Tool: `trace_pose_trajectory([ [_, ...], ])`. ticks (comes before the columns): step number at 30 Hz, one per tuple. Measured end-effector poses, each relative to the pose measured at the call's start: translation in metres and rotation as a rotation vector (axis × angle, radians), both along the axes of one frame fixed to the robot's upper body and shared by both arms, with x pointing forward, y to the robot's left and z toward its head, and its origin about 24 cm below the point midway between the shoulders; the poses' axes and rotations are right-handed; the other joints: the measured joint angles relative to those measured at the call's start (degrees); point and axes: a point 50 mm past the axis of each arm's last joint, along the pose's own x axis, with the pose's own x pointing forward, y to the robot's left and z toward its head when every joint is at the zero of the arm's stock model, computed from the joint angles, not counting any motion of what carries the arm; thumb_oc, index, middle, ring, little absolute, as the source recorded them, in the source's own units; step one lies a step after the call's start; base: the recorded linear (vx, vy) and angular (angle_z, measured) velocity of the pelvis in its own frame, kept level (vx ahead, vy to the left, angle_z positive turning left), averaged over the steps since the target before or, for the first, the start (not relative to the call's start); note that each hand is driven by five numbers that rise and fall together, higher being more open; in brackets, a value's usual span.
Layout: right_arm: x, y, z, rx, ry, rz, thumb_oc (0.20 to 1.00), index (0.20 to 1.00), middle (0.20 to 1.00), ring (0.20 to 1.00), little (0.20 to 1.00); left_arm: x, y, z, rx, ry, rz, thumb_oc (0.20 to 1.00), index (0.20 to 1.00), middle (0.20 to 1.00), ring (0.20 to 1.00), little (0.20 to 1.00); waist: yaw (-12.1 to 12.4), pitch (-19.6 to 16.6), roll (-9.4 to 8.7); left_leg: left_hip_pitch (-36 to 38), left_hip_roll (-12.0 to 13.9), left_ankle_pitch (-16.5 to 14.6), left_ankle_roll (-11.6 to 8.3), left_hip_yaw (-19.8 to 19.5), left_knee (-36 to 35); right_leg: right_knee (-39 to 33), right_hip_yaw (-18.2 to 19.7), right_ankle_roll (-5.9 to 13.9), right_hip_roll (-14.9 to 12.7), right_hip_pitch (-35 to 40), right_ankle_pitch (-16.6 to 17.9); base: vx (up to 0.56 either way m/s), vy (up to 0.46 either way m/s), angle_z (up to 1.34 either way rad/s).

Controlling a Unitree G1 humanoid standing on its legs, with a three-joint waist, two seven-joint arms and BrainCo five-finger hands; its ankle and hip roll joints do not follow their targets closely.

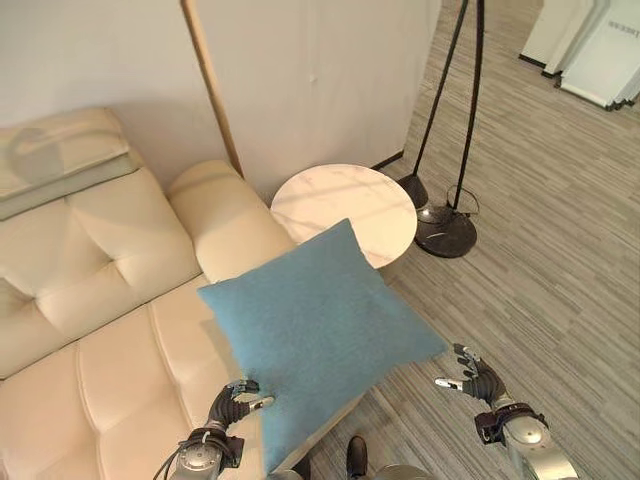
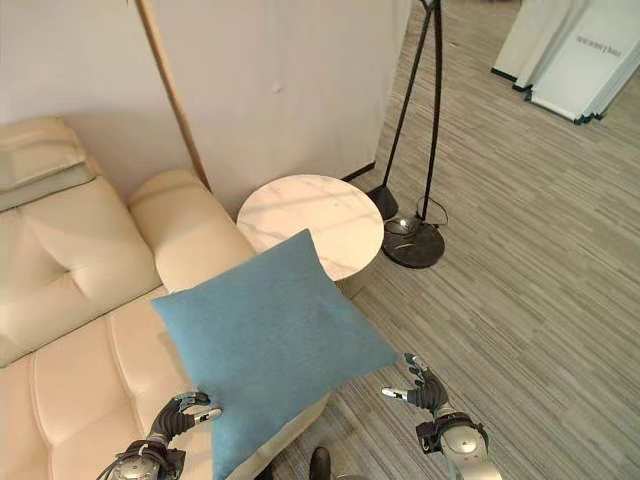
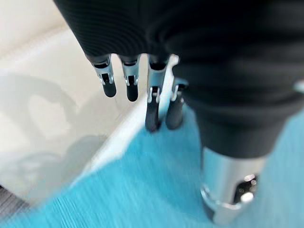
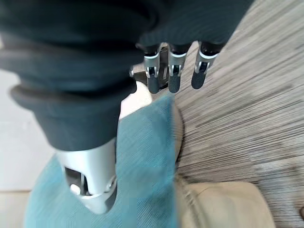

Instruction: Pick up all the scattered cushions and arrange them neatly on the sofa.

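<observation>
Left hand point(image 1: 236, 400), at 7 o'clock in the eye view, moves quickly at the near-left edge of the blue cushion point(image 1: 318, 330) with fingers relaxed, gripping nothing. The cushion lies flat at centre, half on the cream sofa point(image 1: 110, 300) seat, its 4 o'clock corner overhanging the floor point(image 1: 560, 250) below the round marble table point(image 1: 345, 212). Right hand point(image 1: 470, 378), at 4 o'clock, hangs spread wide, just clear of that corner; judgement: push the cushion towards 10 o'clock, fully onto the seat, square against the backrest.

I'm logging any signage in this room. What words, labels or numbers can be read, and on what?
White panels leaning at the far right: one short line of dark print, too small to read.
Blue cushion, sofa, round table, floor lamp: no text.
</observation>
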Motion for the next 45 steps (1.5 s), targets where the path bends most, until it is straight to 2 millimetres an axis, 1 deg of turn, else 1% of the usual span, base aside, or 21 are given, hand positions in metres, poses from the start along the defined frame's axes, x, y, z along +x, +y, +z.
trace_pose_trajectory([
  [3, 0.013, 0.004, 0.008, -0.002, -0.037, 0.019, 1.000, 1.000, 1.000, 1.000, 1.000, -0.001, 0.011, 0.002, 0.023, 0.002, 0.032, 1.000, 1.000, 1.000, 1.000, 1.000, 0.42, 0.05, -0.04, -0.09, -0.67, -0.31, 0.95, -0.88, 0.08, 11.17, -0.72, 4.01, -2.23, -5.14, -3.28, 0.04, -0.015, 0.19],
  [5, 0.016, 0.008, 0.012, 0.002, -0.057, 0.038, 1.000, 1.000, 1.000, 1.000, 1.000, 0.000, 0.016, 0.003, 0.029, -0.003, 0.049, 1.000, 1.000, 1.000, 1.000, 1.000, 1.09, -0.21, -0.14, -0.56, -1.51, -0.42, 1.18, -2.62, 0.23, 14.77, 1.75, 5.29, -3.40, -7.93, -4.67, 0.06, -0.036, 0.33],
  [7, 0.021, 0.016, 0.014, -0.004, -0.072, 0.084, 1.000, 1.000, 1.000, 1.000, 1.000, 0.007, 0.022, 0.008, 0.036, -0.025, 0.058, 1.000, 1.000, 1.000, 1.000, 1.000, 0.94, -0.50, -1.30, -1.64, -1.82, 0.33, 1.99, -5.56, 0.92, 12.72, 5.36, 5.10, -4.28, -9.43, -5.03, 0.11, -0.075, 0.75],
  [8, 0.022, 0.017, 0.015, -0.005, -0.073, 0.090, 1.000, 1.000, 1.000, 1.000, 1.000, 0.008, 0.022, 0.009, 0.038, -0.029, 0.059, 1.000, 1.000, 1.000, 1.000, 1.000, 1.88, -0.60, -1.58, -1.94, -2.12, 1.03, 1.28, -7.09, 1.04, 11.40, 5.58, 5.24, -4.80, -9.66, -4.92, 0.15, -0.111, 0.84],
  [10, 0.023, 0.016, 0.011, -0.023, -0.055, 0.092, 1.000, 1.000, 1.000, 1.000, 1.000, 0.018, 0.024, 0.013, 0.035, -0.050, 0.058, 1.000, 1.000, 1.000, 1.000, 1.000, 1.49, -0.61, -2.20, -2.84, -2.77, 1.21, 1.10, -10.65, 1.37, 5.21, 7.26, 5.68, -5.76, -8.42, -3.40, 0.10, -0.108, 1.03],
  [11, 0.026, 0.013, 0.007, -0.052, -0.027, 0.083, 1.000, 1.000, 1.000, 1.000, 1.000, 0.019, 0.027, 0.014, 0.044, -0.053, 0.058, 1.000, 1.000, 1.000, 1.000, 1.000, 2.86, -0.96, -2.94, -2.39, -2.65, 1.12, 0.50, -11.75, 1.03, 0.48, 5.33, 4.44, -6.05, -5.86, 3.15, 0.16, -0.252, 1.00],
  [12, 0.034, 0.008, 0.012, -0.082, -0.036, 0.080, 1.000, 1.000, 1.000, 1.000, 1.000, 0.017, 0.025, 0.013, 0.041, -0.048, 0.057, 1.000, 1.000, 1.000, 1.000, 1.000, 3.15, -0.32, -1.87, -2.39, -1.62, 0.97, -0.45, -12.97, 0.92, -3.33, 3.65, 3.56, -4.97, -3.37, 5.35, 0.12, -0.207, 0.62],
  [13, 0.038, 0.007, 0.013, -0.100, -0.035, 0.089, 1.000, 1.000, 1.000, 1.000, 1.000, 0.017, 0.024, 0.013, 0.040, -0.047, 0.053, 1.000, 1.000, 1.000, 1.000, 1.000, 3.48, -0.09, -1.34, -3.25, -1.25, 0.70, -1.29, -14.12, 1.18, -5.28, 2.27, 2.97, -4.57, -2.41, 5.95, 0.05, -0.246, 0.57],
  [14, 0.038, 0.003, 0.015, -0.123, -0.032, 0.097, 1.000, 1.000, 1.000, 1.000, 1.000, 0.025, 0.020, 0.016, 0.038, -0.064, 0.028, 1.000, 1.000, 1.000, 1.000, 1.000, 2.57, -0.08, -1.71, -4.01, -1.05, 0.77, -1.71, -14.85, 1.47, -7.38, 1.50, 2.30, -4.26, -1.87, 7.03, -0.07, -0.105, 0.42],
  [15, 0.043, 0.002, 0.018, -0.132, -0.041, 0.105, 1.000, 1.000, 1.000, 1.000, 1.000, 0.031, 0.016, 0.018, 0.035, -0.080, 0.006, 1.000, 1.000, 1.000, 1.000, 1.000, 3.41, 0.29, -1.50, -4.69, -0.51, 2.00, -1.51, -15.02, 1.37, -8.16, 0.61, 1.72, -3.82, -1.99, 7.45, -0.09, -0.138, 0.34],
  [18, 0.068, 0.012, 0.034, -0.156, -0.105, 0.146, 1.000, 1.000, 1.000, 1.000, 1.000, 0.057, -0.002, 0.029, 0.017, -0.145, -0.071, 1.000, 1.000, 1.000, 1.000, 1.000, 3.41, 2.21, -1.48, -7.71, 0.48, 2.66, -2.45, -15.29, 1.80, -8.48, 0.20, 1.04, -2.70, -4.70, 7.95, -0.08, -0.078, 0.08],
  [19, 0.081, 0.019, 0.043, -0.180, -0.139, 0.176, 1.000, 1.000, 1.000, 1.000, 1.000, 0.074, -0.015, 0.038, 0.006, -0.193, -0.122, 1.000, 1.000, 1.000, 1.000, 1.000, 3.33, 3.65, -1.38, -8.95, 0.82, 3.03, -2.97, -15.78, 1.94, -8.48, -0.25, 0.29, -2.36, -5.75, 8.51, -0.06, -0.050, 0.10],
  [23, 0.091, 0.032, 0.052, -0.191, -0.177, 0.211, 1.000, 1.000, 1.000, 1.000, 1.000, 0.099, -0.035, 0.054, -0.021, -0.281, -0.169, 1.000, 1.000, 1.000, 1.000, 1.000, 2.73, 5.19, -1.14, -9.28, 1.58, 3.34, -3.50, -16.11, 1.72, -8.48, -0.92, 0.23, -1.67, -6.05, 8.51, 0.00, -0.010, 0.04],
  [26, 0.086, 0.037, 0.062, -0.158, -0.236, 0.219, 1.000, 1.000, 1.000, 1.000, 1.000, 0.101, -0.040, 0.058, -0.037, -0.309, -0.171, 1.000, 1.000, 1.000, 1.000, 1.000, 1.33, 5.46, -1.08, -8.29, 1.91, 3.14, -4.30, -15.60, 0.11, -8.49, -0.33, 0.26, -1.35, -6.07, 8.47, 0.05, 0.013, -0.10],
  [28, 0.077, 0.042, 0.069, -0.118, -0.287, 0.234, 1.000, 1.000, 1.000, 1.000, 1.000, 0.085, -0.032, 0.052, -0.038, -0.288, -0.125, 1.000, 1.000, 1.000, 1.000, 1.000, 0.72, 5.44, -1.22, -7.30, 2.00, 3.01, -4.11, -13.96, -0.03, -8.48, 0.89, 0.26, -1.23, -5.73, 8.47, 0.10, 0.036, -0.35],
  [31, 0.055, 0.028, 0.075, -0.082, -0.326, 0.176, 1.000, 1.000, 1.000, 1.000, 1.000, 0.067, -0.019, 0.045, -0.037, -0.261, -0.057, 1.000, 1.000, 1.000, 1.000, 1.000, 0.31, 5.35, -1.28, -4.94, 2.01, 2.37, -3.38, -12.53, -0.05, -8.49, 2.49, 0.35, -1.15, -3.95, 8.39, 0.08, 0.029, -0.26],
  [34, 0.053, 0.019, 0.078, -0.086, -0.346, 0.138, 1.000, 1.000, 1.000, 1.000, 1.000, 0.057, -0.010, 0.040, -0.022, -0.230, -0.019, 1.000, 1.000, 1.000, 1.000, 1.000, -0.50, 4.37, -2.32, -4.10, 1.92, 1.94, -3.07, -11.56, -0.38, -8.49, 3.44, 0.49, -1.19, -3.43, 8.27, 0.05, -0.002, -0.16],
  [37, 0.052, 0.019, 0.073, -0.089, -0.321, 0.138, 1.000, 1.000, 1.000, 1.000, 1.000, 0.056, -0.011, 0.040, -0.024, -0.227, -0.021, 1.000, 1.000, 1.000, 1.000, 1.000, -0.48, 2.81, -3.22, -4.04, 1.89, 1.93, -3.06, -11.51, -0.38, -8.50, 3.74, 0.51, -1.23, -3.49, 8.25, 0.02, -0.008, -0.06],
  [39, 0.057, 0.018, 0.059, -0.109, -0.257, 0.142, 1.000, 1.000, 1.000, 1.000, 1.000, 0.055, -0.011, 0.039, -0.023, -0.222, -0.021, 1.000, 1.000, 1.000, 1.000, 1.000, -0.25, 1.16, -3.54, -4.09, 1.86, 1.82, -2.90, -11.48, -0.39, -8.50, 3.83, 0.52, -1.24, -3.52, 8.26, 0.01, -0.038, 0.01],
  [42, 0.061, 0.021, 0.039, -0.144, -0.152, 0.171, 1.000, 1.000, 1.000, 1.000, 1.000, 0.056, -0.016, 0.038, -0.025, -0.216, -0.048, 1.000, 1.000, 1.000, 1.000, 1.000, 1.38, 0.23, -2.66, -5.34, 1.83, 2.01, -3.10, -11.89, -0.39, -8.49, 3.57, 0.64, -1.29, -4.36, 8.37, -0.11, -0.061, 0.06],
  [45, 0.073, 0.030, 0.034, -0.152, -0.112, 0.193, 1.000, 1.000, 1.000, 1.000, 1.000, 0.068, -0.030, 0.042, -0.034, -0.235, -0.119, 1.000, 1.000, 1.000, 1.000, 1.000, 2.74, 0.57, -1.46, -8.51, 1.56, 3.52, -3.06, -13.02, -0.02, -8.49, 2.82, 0.61, -1.58, -7.33, 9.20, -0.15, -0.022, 0.19],
])
